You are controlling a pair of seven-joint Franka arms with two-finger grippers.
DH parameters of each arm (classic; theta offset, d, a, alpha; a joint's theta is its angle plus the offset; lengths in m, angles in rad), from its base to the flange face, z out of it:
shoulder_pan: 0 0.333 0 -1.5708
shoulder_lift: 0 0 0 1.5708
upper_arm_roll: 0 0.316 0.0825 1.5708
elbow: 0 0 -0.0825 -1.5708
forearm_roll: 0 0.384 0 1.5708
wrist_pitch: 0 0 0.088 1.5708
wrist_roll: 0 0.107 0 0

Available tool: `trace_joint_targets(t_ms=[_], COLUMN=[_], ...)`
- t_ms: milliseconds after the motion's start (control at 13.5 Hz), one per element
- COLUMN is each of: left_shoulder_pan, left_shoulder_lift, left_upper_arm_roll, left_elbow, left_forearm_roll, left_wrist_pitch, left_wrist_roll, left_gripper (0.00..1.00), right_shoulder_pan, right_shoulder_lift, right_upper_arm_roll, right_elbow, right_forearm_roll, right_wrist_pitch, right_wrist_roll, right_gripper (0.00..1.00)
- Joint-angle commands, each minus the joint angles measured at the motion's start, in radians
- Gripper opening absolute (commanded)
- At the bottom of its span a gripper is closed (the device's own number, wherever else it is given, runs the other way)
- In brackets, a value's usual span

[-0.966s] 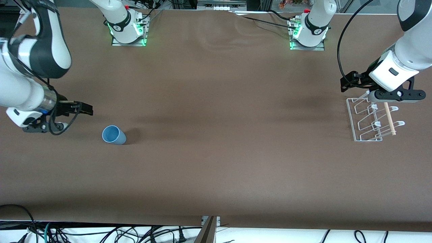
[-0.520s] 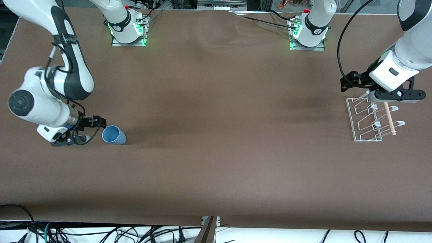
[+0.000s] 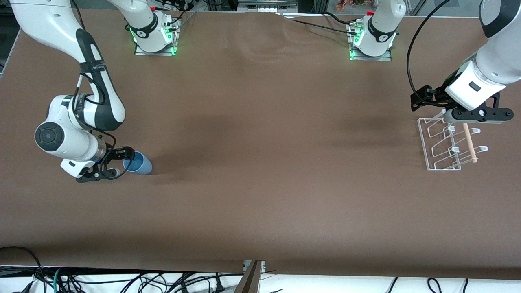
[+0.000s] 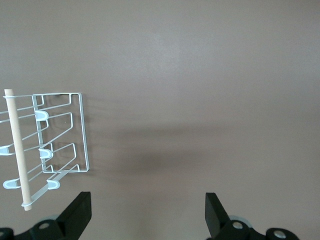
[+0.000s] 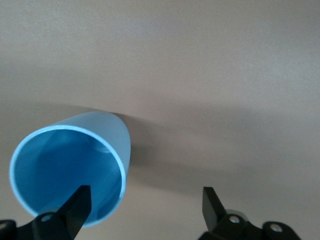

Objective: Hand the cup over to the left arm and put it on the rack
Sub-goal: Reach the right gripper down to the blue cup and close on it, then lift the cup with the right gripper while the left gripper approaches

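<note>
Light-blue tapered plastic cup [image 3: 138, 163] stands upright on the brown bench [image 3: 260, 195], toward the right arm's end, its open mouth facing my right claw [image 3: 122, 161]. In the right wrist view the cup [image 5: 72, 167] shows its hollow inside, with one black finger [image 5: 77, 206] of the right claw [image 5: 145, 207] overlapping the rim at the mouth and the other finger out over bare bench beside the cup. I read that claw as spread wide, gripping nothing; whether the finger at the rim actually touches it I cannot tell.

My left claw [image 3: 449, 115] hangs over the end of the small white wire rack with looped hooks [image 3: 445, 142] that lies farther from the front camera, at the left arm's end of the bench, waiting. Its fingers are spread apart in the left wrist view [image 4: 147, 215] and hold nothing. A thin light wooden dowel [image 3: 469, 143] runs along one side of the rack [image 4: 55, 132].
</note>
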Motion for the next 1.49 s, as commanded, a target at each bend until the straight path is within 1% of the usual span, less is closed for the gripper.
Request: trace_joint_targets(t_ms=[0,74,149,223,297,371,520,669,743,817,966,1040,1189,1263,1411], left_shoulder_pan=[-0.003,-0.003,-0.003,-0.003,-0.003,-0.003,-0.003,-0.003,-0.003,-0.003,-0.003,-0.003,-0.005,-0.005,-0.006], left_shoulder_lift=[-0.003,-0.003,-0.003,-0.003,-0.003,-0.003,-0.003,-0.003,-0.003,-0.003,-0.003,-0.003,-0.003,-0.005,0.003], left_upper_arm_roll=[0.002,0.002,0.002,0.002,0.002,0.002,0.002,0.002,0.002,0.0,0.002,0.0,-0.003,-0.018,-0.044], left_elbow=[0.011,0.011,0.011,0.011,0.011,0.011,0.011,0.011,0.011,0.011,0.011,0.011,0.011,0.011,0.011], left_forearm_roll=[0.0,0.0,0.0,0.0,0.0,0.0,0.0,0.0,0.0,0.0,0.0,0.0,0.0,-0.001,-0.006], left_wrist_pitch=[-0.006,-0.006,-0.006,-0.006,-0.006,-0.006,-0.006,-0.006,-0.006,-0.006,-0.008,-0.009,-0.02,-0.023,-0.023], left_wrist_roll=[-0.008,-0.008,-0.008,-0.008,-0.008,-0.008,-0.008,-0.008,-0.008,-0.008,-0.007,-0.003,0.0,-0.002,-0.002], left_gripper=[1.0,1.0,1.0,1.0,1.0,1.0,1.0,1.0,1.0,1.0,1.0,1.0,1.0,1.0,1.0], right_shoulder_pan=[-0.006,-0.004,-0.004,-0.004,-0.004,-0.004,-0.004,-0.004,-0.004,0.0,0.035,0.055,0.112,0.128,0.175], right_shoulder_lift=[0.006,0.012,0.013,0.012,0.009,0.009,0.007,0.003,0.001,-0.002,0.002,0.009,0.01,0.01,0.012], right_upper_arm_roll=[0.004,0.006,0.009,0.017,0.038,0.047,0.066,0.07,0.084,0.101,0.11,0.113,0.119,0.124,0.132], right_elbow=[-0.033,-0.034,-0.038,-0.044,-0.047,-0.047,-0.045,-0.039,-0.032,-0.01,0.092,0.132,0.185,0.209,0.248], right_forearm_roll=[-0.005,-0.004,-0.004,-0.004,-0.002,-0.002,0.001,0.004,0.004,0.004,0.014,0.043,0.128,0.167,0.313], right_wrist_pitch=[0.059,0.066,0.066,0.06,0.06,0.059,0.059,0.054,0.047,0.002,-0.172,-0.229,-0.242,-0.245,-0.237], right_wrist_roll=[0.012,0.032,0.069,0.116,0.156,0.192,0.238,0.236,0.261,0.293,0.376,0.431,0.535,0.601,0.737], right_gripper=[0.83,0.72,0.57,0.33,0.13,0.0,0.0,0.0,0.0,0.0,0.0,0.0,0.0,0.0,0.0])
